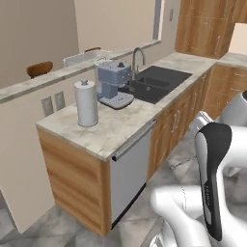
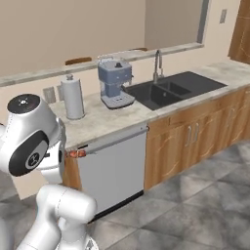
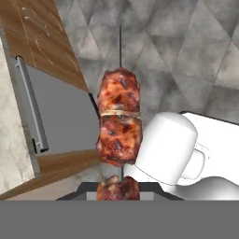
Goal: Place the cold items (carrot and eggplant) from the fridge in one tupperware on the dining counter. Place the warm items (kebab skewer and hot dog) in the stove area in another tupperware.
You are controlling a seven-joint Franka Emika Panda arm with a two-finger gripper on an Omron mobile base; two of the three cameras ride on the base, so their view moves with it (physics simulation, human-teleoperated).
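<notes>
Jaws are clamped on the skewer [image 3: 118, 126], which is held out over the grey tiled floor [image 3: 196, 51], beside the dishwasher [image 3: 60, 116]. It is judged light and stiff; the greasy meat may slip, so the lowest chunk is gripped. A marble counter [image 1: 120, 125] with a sink [image 1: 154, 82] is seen nearby.

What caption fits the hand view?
Gripper shut on the kebab skewer, carried above the grey floor beside the dishwasher.
</notes>
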